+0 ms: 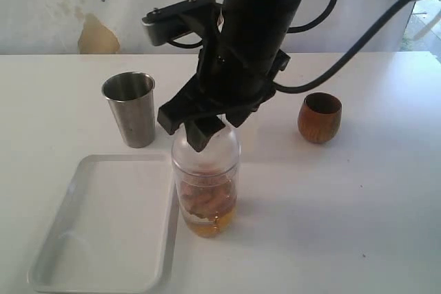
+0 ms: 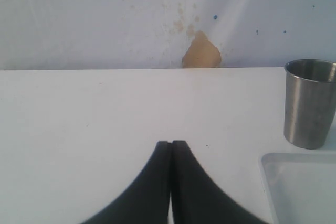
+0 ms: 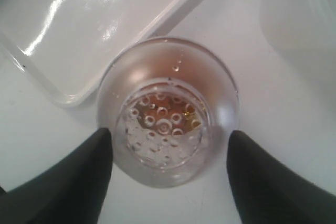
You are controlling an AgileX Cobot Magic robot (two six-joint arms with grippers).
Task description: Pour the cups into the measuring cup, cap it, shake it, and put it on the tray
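Capped measuring cup (image 1: 205,194) is flanked by spread right gripper (image 3: 169,134) | cup is seen just right of tray (image 1: 83,266) | left gripper (image 2: 171,145) is pressed together

We are in a plain robot test room: white table (image 1: 386,191), stained and chipped white wall (image 1: 41,5), black cabled arm (image 1: 255,32).

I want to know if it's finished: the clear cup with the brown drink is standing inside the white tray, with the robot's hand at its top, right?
Not inside. The exterior view shows the clear cup standing on the table beside the white tray, with the robot's hand at its top.
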